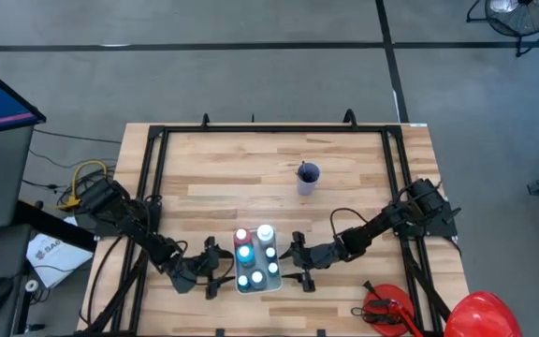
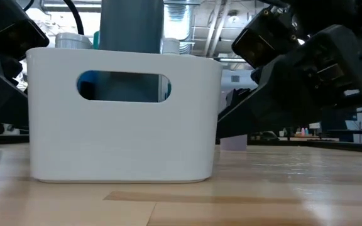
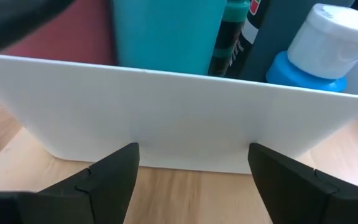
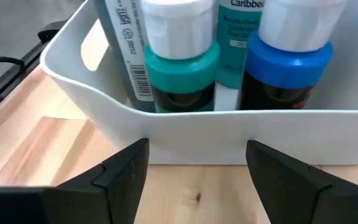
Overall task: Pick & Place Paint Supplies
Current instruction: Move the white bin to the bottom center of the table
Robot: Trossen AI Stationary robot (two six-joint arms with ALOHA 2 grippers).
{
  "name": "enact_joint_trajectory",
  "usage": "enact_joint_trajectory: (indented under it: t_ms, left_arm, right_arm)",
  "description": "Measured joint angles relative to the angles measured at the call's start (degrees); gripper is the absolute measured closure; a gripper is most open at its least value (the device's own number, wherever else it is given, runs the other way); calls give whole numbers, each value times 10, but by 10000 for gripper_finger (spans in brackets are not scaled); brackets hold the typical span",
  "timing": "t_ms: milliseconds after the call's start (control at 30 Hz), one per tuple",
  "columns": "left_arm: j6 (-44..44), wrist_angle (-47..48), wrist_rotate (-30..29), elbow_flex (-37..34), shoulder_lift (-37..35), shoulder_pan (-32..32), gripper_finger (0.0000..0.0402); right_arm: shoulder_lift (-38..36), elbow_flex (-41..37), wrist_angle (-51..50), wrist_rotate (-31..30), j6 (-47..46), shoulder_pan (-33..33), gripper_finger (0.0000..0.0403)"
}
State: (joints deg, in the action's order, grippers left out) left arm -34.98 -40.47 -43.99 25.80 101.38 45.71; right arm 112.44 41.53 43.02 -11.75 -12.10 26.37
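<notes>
A white bin (image 1: 256, 257) with a slot handle (image 2: 124, 86) stands on the wooden table near its near edge. Several white-capped paint bottles stand upright inside it, among them a teal one (image 4: 180, 68) and blue ones (image 4: 288, 62) (image 3: 319, 53). My left gripper (image 1: 215, 271) is open, level at the bin's left wall (image 3: 179, 118), its fingers spread in front of it. My right gripper (image 1: 299, 267) is open at the bin's right wall (image 4: 229, 130) in the same way. A small cup holding thin dark brushes (image 1: 308, 178) stands farther back on the table.
A black frame (image 1: 157, 140) runs round the tabletop. A red tool (image 1: 386, 307) lies at the near right corner and a big red rounded thing (image 1: 483, 314) sits just off the table. Bare wood lies between the bin and the brush cup.
</notes>
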Motion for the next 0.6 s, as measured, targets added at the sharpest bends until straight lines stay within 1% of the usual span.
enact_joint_trajectory:
  t_ms: [167,367,600]
  left_arm:
    - [0,0,5,0,0,2,105]
    - [0,1,24,-1,-1,10,105]
    - [-13,1,18,-1,0,34,105]
  right_arm:
    - [9,22,-4,-1,-2,8,142]
    - [54,73,-13,-7,-2,16,142]
    - [68,97,-57,6,0,23,142]
